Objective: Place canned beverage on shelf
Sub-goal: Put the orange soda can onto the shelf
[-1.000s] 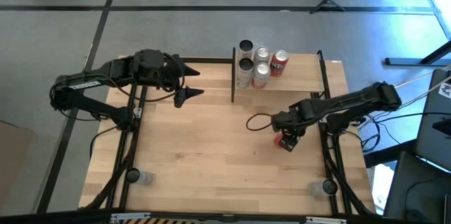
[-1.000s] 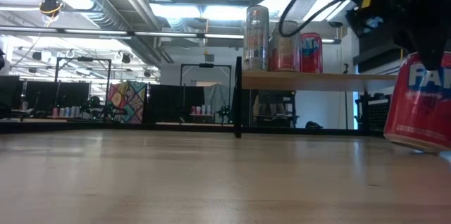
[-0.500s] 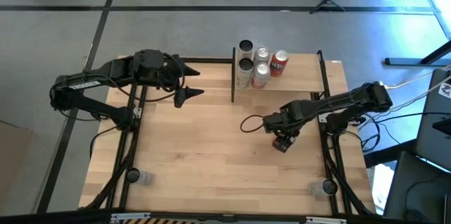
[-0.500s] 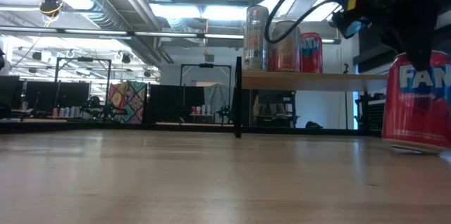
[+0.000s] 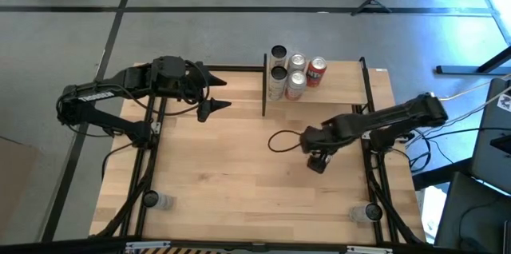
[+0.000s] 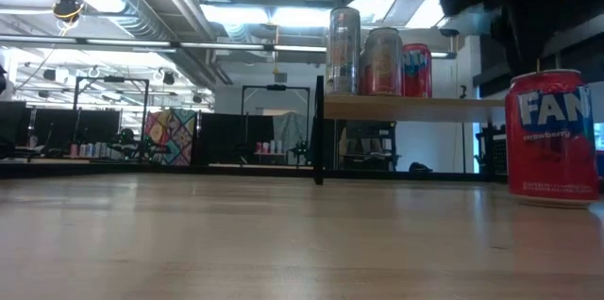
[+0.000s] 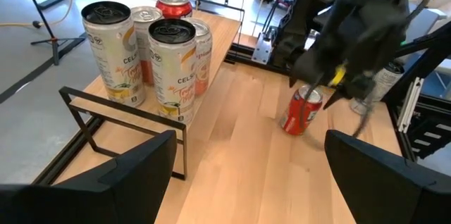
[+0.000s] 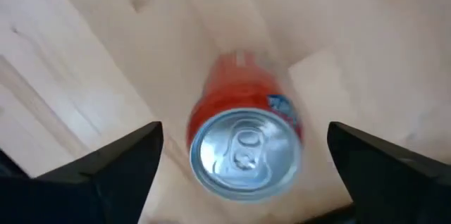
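A red soda can (image 6: 552, 135) stands upright on its base on the tabletop, right of the middle; it also shows from above in the right wrist view (image 8: 243, 150). My right gripper (image 5: 319, 155) hangs open just above it, one finger on each side, clear of the can. The shelf (image 5: 335, 82), a small wood board with black posts, stands at the table's far edge and carries several cans (image 7: 151, 44). My left gripper (image 5: 217, 94) waits open at the far left, pointing toward the shelf.
The cans on the shelf crowd its left half (image 5: 291, 72); the board's right half shows bare wood. A black post (image 5: 264, 86) marks the shelf's left side. A looped cable (image 5: 281, 140) hangs off the right arm over the table.
My right gripper has moved a little toward the table's left edge. The can was tilted with its base off the wood; it now stands upright on the table. The gripper has let go and risen above it.
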